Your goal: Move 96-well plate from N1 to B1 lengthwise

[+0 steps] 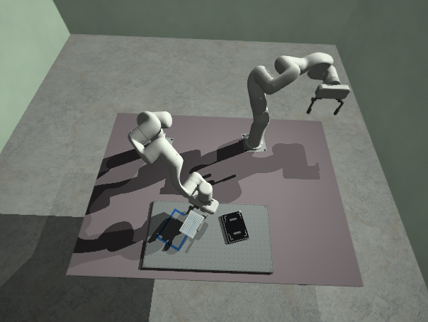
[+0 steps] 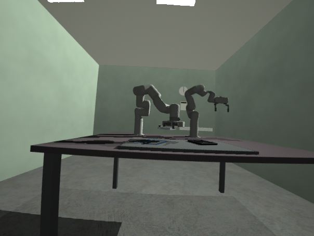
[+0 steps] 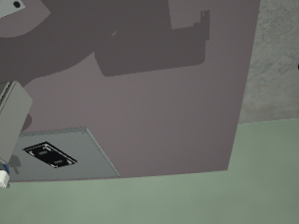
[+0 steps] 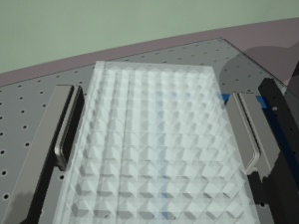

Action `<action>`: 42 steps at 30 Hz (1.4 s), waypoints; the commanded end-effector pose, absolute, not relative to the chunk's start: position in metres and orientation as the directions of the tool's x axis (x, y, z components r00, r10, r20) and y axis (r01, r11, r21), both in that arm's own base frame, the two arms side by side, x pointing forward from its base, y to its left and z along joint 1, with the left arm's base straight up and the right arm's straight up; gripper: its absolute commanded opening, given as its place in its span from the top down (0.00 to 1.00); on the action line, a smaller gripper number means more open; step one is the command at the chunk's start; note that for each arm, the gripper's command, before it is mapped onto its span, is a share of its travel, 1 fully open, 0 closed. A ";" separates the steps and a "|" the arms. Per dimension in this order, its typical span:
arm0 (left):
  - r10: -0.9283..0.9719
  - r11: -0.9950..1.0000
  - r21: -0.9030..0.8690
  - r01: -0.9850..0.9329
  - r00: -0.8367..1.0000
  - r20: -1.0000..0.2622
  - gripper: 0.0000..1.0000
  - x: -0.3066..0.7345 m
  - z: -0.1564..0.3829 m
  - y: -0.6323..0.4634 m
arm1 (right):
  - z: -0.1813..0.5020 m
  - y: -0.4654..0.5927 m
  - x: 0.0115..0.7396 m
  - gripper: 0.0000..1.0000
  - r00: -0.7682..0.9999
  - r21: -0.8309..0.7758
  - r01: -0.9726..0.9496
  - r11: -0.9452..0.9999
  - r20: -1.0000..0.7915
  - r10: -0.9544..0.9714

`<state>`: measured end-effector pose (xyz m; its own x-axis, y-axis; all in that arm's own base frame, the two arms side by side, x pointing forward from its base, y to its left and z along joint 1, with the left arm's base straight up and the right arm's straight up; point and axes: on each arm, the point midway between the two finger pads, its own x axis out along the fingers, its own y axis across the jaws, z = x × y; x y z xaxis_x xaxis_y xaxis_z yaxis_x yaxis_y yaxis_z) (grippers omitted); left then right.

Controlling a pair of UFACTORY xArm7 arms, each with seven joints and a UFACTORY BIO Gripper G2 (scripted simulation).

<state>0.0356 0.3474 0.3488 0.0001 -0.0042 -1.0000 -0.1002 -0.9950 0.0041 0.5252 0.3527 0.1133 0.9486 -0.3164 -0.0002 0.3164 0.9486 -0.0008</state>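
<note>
One pale, see-through plate (image 1: 192, 224) (image 2: 167, 128) (image 4: 154, 143), gridded with small wells, hangs level above the blue outline's (image 1: 166, 244) (image 2: 162, 143) (image 4: 264, 102) nest-side edge, clamped in your right pincer (image 1: 191, 228) (image 2: 166, 127) (image 4: 156, 128), while your left pincer (image 1: 322, 113) (image 2: 221, 110) stands spread, well away.

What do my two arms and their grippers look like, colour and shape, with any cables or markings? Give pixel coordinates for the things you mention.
Both arms are off-white, with smooth, rounded, tube-like segments and no visible cables or readable markings. The left gripper (image 1: 322, 113) (image 2: 222, 110) and right gripper (image 1: 194, 220) (image 4: 154, 128) each have a pale, blocky body with rounded edges and slim, dark fingers. Close up, the right one's fingers show grey faces with dark, rimmed pads.
</note>
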 end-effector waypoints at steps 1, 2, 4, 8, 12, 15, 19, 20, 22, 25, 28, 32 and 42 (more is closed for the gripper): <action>-0.001 -0.995 0.001 -0.100 0.000 -1.000 0.00 0.036 0.350 0.348 | 0.115 0.339 0.529 1.00 0.949 0.004 0.317 0.949 0.002 -0.317; -0.001 -0.995 0.001 -0.100 0.000 -1.000 0.00 0.036 0.350 0.348 | 0.115 0.335 0.530 1.00 0.949 0.004 0.317 0.949 0.002 -0.317; -0.001 -0.995 0.001 -0.100 0.000 -1.000 0.00 0.036 0.350 0.348 | 0.115 0.329 0.532 1.00 0.949 0.004 0.317 0.949 0.002 -0.317; -0.001 -0.995 0.001 -0.100 0.000 -1.000 0.00 0.036 0.350 0.348 | 0.114 0.316 0.535 1.00 0.949 0.003 0.316 0.949 0.002 -0.317; -0.001 -0.995 0.001 -0.100 0.000 -1.000 0.00 0.036 0.350 0.348 | 0.114 0.309 0.536 1.00 0.949 0.003 0.316 0.949 0.002 -0.316; -0.001 -0.995 0.001 -0.100 0.000 -1.000 0.00 0.036 0.350 0.348 | 0.114 0.300 0.538 1.00 0.949 0.003 0.316 0.949 0.002 -0.316; -0.001 -0.995 0.001 -0.100 0.000 -1.000 0.00 0.036 0.350 0.348 | 0.113 0.287 0.541 1.00 0.949 0.003 0.316 0.949 0.003 -0.316; -0.001 -0.995 0.001 -0.100 0.000 -1.000 0.00 0.036 0.350 0.348 | 0.113 0.283 0.542 1.00 0.949 0.003 0.316 0.949 0.003 -0.316; -0.001 -0.995 0.001 -0.100 0.000 -1.000 0.00 0.036 0.350 0.348 | 0.113 0.277 0.543 1.00 0.949 0.003 0.316 0.949 0.003 -0.316; -0.001 -0.995 0.001 -0.100 0.000 -1.000 0.00 0.036 0.350 0.348 | 0.112 0.267 0.545 1.00 0.949 0.003 0.316 0.949 0.003 -0.316; -0.001 -0.995 0.001 -0.100 0.000 -1.000 0.00 0.036 0.350 0.348 | 0.112 0.262 0.546 1.00 0.949 0.003 0.316 0.949 0.003 -0.316; -0.001 -0.995 0.001 -0.100 0.000 -1.000 0.00 0.036 0.350 0.348 | 0.112 0.261 0.546 1.00 0.949 0.003 0.316 0.949 0.003 -0.316; -0.001 -0.995 0.001 -0.100 0.000 -1.000 0.00 0.036 0.350 0.348 | 0.112 0.262 0.546 1.00 0.949 0.003 0.316 0.949 0.003 -0.316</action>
<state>0.0356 0.3474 0.3488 0.0001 -0.0042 -1.0000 -0.1002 -0.9950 0.0041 0.5455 0.2609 0.1101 0.9486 -0.3164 -0.0003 0.3164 0.9486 -0.0003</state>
